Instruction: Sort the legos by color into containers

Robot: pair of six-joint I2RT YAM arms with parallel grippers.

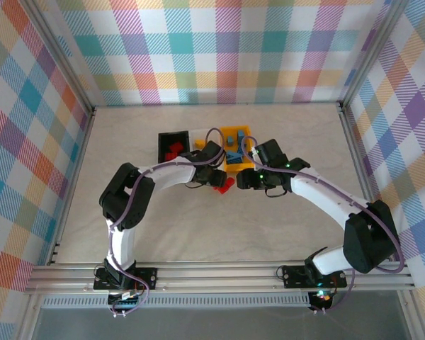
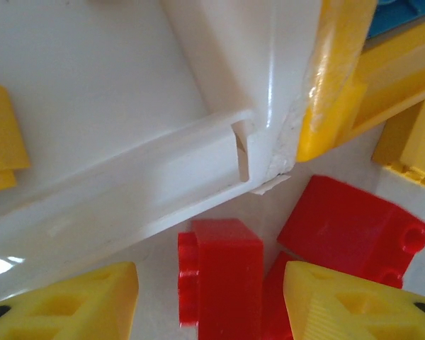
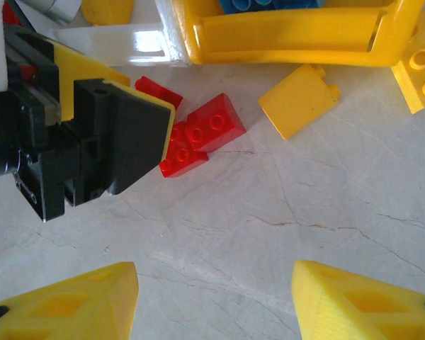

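Note:
Several red legos [image 1: 223,185] lie on the table in front of the bins. My left gripper [image 2: 212,304] is low over them, its yellow fingers either side of one red lego [image 2: 223,273]; a gap shows at the lego's studded left side, so the jaws stand open. Another red lego [image 2: 350,230] lies just to the right. My right gripper [image 3: 212,297] hangs open above bare table, nothing between its fingers. The black bin [image 1: 171,146] holds red legos, the orange bin [image 3: 290,35] holds blue ones, and the white bin [image 2: 127,184] stands between them.
Two loose yellow legos [image 3: 297,99] [image 3: 421,71] lie in front of the orange bin. A yellow lego [image 2: 0,134] sits in the white bin. The left gripper's finger [image 3: 120,134] stands close to my right gripper's left side. Checked walls surround the table.

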